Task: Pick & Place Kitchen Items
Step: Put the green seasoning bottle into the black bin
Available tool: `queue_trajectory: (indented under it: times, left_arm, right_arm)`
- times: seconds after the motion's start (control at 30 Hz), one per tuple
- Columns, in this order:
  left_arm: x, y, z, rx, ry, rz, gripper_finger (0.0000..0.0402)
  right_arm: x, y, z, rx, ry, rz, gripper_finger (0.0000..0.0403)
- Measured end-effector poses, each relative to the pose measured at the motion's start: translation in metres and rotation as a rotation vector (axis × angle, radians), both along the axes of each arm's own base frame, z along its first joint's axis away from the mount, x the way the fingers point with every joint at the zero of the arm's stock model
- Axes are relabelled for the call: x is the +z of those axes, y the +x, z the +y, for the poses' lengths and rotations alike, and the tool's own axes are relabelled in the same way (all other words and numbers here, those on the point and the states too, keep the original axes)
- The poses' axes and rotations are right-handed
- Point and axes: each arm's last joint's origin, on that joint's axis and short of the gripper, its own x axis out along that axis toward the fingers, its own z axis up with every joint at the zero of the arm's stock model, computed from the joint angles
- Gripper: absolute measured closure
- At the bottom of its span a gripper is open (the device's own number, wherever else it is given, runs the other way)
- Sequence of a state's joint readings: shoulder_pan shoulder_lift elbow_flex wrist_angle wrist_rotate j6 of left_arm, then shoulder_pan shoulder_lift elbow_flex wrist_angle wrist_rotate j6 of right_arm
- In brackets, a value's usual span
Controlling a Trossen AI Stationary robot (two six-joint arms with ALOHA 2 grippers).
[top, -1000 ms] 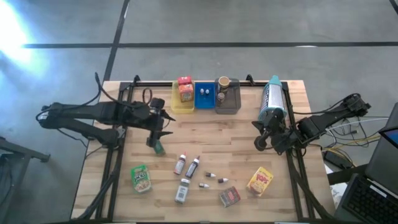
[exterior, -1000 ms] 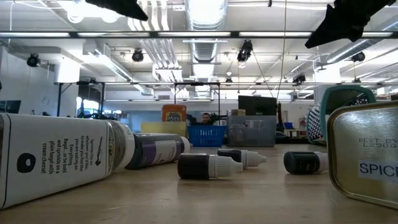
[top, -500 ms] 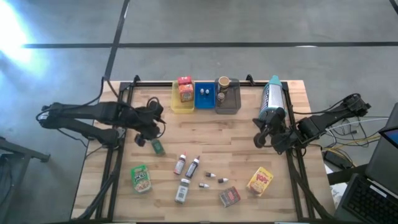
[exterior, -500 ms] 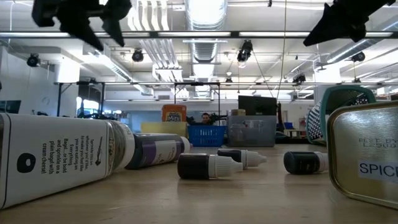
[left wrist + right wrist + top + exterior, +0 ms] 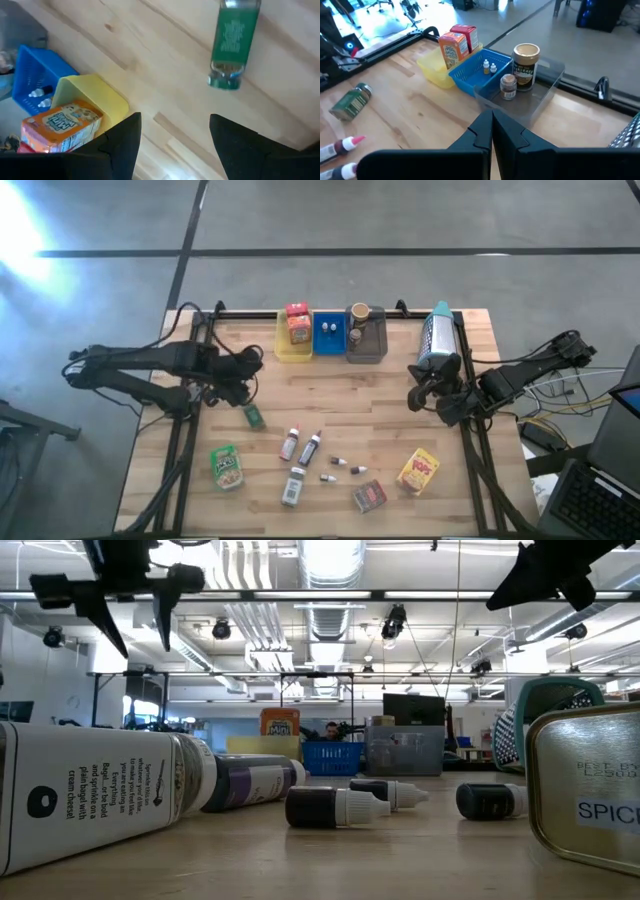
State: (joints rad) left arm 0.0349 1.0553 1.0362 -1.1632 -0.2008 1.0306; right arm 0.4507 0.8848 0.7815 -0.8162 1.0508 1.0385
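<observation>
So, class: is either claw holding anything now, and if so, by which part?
Nothing is held. The left claw is open above the table, with the green jar lying free beyond it. The right claw is shut and empty.

Left gripper [image 5: 240, 385] off green jar [image 5: 254, 416]

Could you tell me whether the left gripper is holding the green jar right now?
No, the left gripper is open and empty, with the green jar lying apart from it on the table.

Bright overhead ceiling lights [image 5: 330, 560]; glare on floor [image 5: 30, 230] upper left; near bottle [image 5: 100, 795] blurred
</observation>
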Motion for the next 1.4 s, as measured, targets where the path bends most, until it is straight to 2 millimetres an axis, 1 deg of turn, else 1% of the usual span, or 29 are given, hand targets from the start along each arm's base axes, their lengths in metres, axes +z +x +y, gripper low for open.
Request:
queue_trajectory:
  times: [0.2,0.53,0.63,0.77,0.93,1.1,1.2,1.4]
  left_arm:
    - [-0.018,0.004,0.009,-0.056,0.033,0.123,0.0161]
    - [-0.051,0.015,0.01,-0.04,0.008,0.276,0.0161]
    - [-0.056,0.021,0.01,-0.01,-0.019,0.283,0.0161]
    - [-0.063,0.03,0.006,-0.011,-0.11,0.268,0.0161]
    - [-0.075,0.037,0.002,-0.033,-0.108,0.291,0.0161]
    - [-0.087,0.039,-0.001,-0.035,-0.107,0.308,0.0161]
    - [-0.095,0.038,-0.002,-0.033,-0.108,0.334,0.0161]
    - [-0.104,0.038,-0.002,-0.028,-0.113,0.32,0.0161]
  right_arm:
    - [0.0,0.0,0.0,-0.006,0.014,-0.014,0.0394]
    - [0.0,0.0,0.0,-0.001,0.01,-0.009,0.0394]
    - [0.0,0.0,0.0,0.001,0.007,-0.006,0.0394]
    - [0.0,0.0,0.0,0.002,0.006,-0.006,0.0394]
    - [0.0,0.0,0.0,0.002,0.006,-0.005,0.0394]
    - [0.0,0.0,0.0,0.005,0.002,0.0,0.0394]
    - [0.0,0.0,0.0,0.009,-0.005,0.008,0.0394]
    - [-0.001,0.0,0.0,0.01,-0.008,0.011,0.0394]
